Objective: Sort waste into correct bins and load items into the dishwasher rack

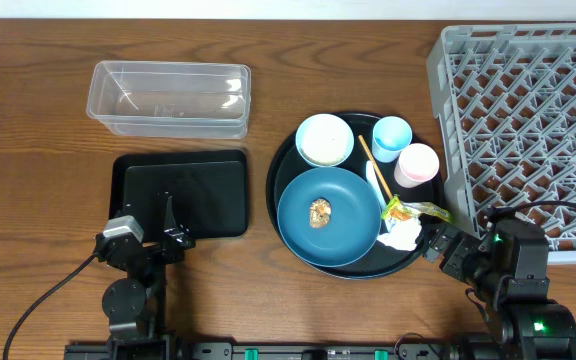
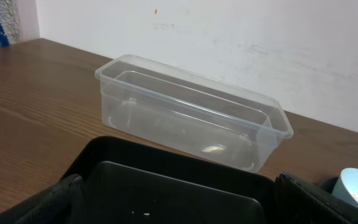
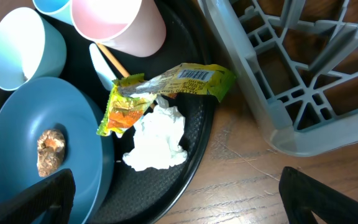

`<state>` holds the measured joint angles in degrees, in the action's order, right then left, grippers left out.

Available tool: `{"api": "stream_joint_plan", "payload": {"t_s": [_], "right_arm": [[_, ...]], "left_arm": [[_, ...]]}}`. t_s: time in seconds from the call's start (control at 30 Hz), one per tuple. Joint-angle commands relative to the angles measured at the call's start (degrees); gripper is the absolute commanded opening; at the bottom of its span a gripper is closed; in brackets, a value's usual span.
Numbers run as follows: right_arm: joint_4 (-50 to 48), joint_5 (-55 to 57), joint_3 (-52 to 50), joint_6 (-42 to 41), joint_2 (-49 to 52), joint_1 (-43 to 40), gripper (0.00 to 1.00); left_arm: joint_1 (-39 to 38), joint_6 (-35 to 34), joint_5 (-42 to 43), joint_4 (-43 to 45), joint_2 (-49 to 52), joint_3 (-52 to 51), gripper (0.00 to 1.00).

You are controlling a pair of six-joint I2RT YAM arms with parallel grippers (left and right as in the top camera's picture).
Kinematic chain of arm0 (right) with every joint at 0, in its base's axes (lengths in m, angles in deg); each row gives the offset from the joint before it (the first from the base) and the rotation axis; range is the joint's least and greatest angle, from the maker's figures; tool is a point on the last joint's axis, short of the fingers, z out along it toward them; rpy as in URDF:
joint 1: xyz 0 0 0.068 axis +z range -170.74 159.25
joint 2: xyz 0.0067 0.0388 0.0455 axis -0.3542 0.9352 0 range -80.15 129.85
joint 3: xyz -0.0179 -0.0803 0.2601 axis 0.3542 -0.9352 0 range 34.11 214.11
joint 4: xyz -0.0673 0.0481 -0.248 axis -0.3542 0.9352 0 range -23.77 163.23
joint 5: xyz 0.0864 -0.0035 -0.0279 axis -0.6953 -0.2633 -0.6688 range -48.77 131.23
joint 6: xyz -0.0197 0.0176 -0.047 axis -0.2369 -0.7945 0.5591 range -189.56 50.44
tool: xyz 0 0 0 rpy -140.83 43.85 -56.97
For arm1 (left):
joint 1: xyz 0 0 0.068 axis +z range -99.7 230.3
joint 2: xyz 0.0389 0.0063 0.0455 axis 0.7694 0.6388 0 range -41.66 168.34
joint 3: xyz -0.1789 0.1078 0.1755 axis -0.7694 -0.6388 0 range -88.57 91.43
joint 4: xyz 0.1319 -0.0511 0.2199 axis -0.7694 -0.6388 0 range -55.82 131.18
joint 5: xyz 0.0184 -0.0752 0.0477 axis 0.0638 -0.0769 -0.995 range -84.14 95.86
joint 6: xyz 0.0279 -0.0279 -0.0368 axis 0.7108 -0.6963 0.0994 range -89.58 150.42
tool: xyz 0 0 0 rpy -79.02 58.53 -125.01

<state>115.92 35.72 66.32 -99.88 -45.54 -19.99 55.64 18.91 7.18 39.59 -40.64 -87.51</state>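
On the round black tray [image 1: 286, 160] are the blue plate [image 1: 343, 235] with the brown lump [image 1: 319, 212], the pale bowl [image 1: 325, 139], the light-blue cup [image 1: 392, 135] and the pink cup [image 1: 417, 163]. The yellow-green wrapper [image 3: 166, 87] and white tissue [image 3: 157, 140] lie at the tray's right rim, just ahead of my open, empty right gripper [image 3: 179, 205]. The clear tub [image 2: 191, 112] is empty. My left gripper [image 2: 179, 208] is open and empty over the near edge of the black rectangular tray [image 2: 166, 193], which holds a few white specks. The grey rack [image 1: 528, 130] is at the right.
A thin wooden stick [image 3: 114, 62] lies between the cups and the plate. In the right wrist view the rack's corner [image 3: 291, 74] stands close beside the round tray [image 3: 191, 168], with a strip of bare wood table between them.
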Motion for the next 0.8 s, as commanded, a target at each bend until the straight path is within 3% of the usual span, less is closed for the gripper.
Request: {"api": "stream_joint_plan", "payload": {"t_s": [0.0,0.27,0.43,0.53,0.63,0.77], "right_arm": [[0.1,0.6,1.0,0.8,0.0,-0.4,0.99],[0.1,0.6,1.0,0.8,0.0,-0.4,0.99],[0.1,0.6,1.0,0.8,0.0,-0.4,0.99],[0.1,0.6,1.0,0.8,0.0,-0.4,0.99],[0.1,0.6,1.0,0.8,0.0,-0.4,0.99],[0.1,0.6,1.0,0.8,0.0,-0.4,0.99]], "left_arm": [[-0.2,1.2,-0.9,-2.4,0.1,-0.8,0.98],[-0.2,-1.2,1.0,-0.3,0.1,-0.8,0.98],[-0.3,-15.9,25.4,0.3,0.1,-0.8,0.98],[-0.3,-16.7,32.3,-0.1,0.2,-0.8,0.98],[-0.3,-16.7,40.9,6.6,0.3,1.2,0.98],[-0.3,-15.7,41.7,4.8,1.4,9.3,0.98]]}}
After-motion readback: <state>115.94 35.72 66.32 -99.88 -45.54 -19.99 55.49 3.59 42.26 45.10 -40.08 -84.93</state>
